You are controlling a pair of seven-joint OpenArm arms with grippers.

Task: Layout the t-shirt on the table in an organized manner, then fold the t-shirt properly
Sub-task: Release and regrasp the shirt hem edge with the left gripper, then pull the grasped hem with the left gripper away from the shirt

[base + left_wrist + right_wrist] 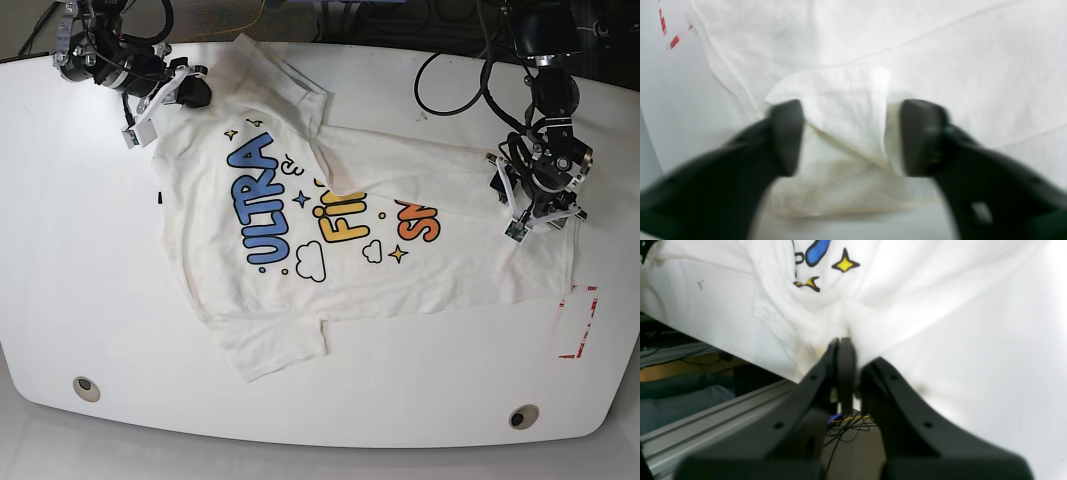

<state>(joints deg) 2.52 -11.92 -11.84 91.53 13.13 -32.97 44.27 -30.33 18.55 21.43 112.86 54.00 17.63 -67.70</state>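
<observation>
Left wrist view: the left gripper (851, 136) is blurred, its jaws apart with a raised fold of the t-shirt (940, 66) between them; contact is unclear (red tape (671, 33) is cut off top left).

Right wrist view: the right gripper (846, 350) is pinched closed on bunched cloth.

Base view: the shirt lies print-up, crooked, on the table (80, 280), both arms at opposite ends.
</observation>
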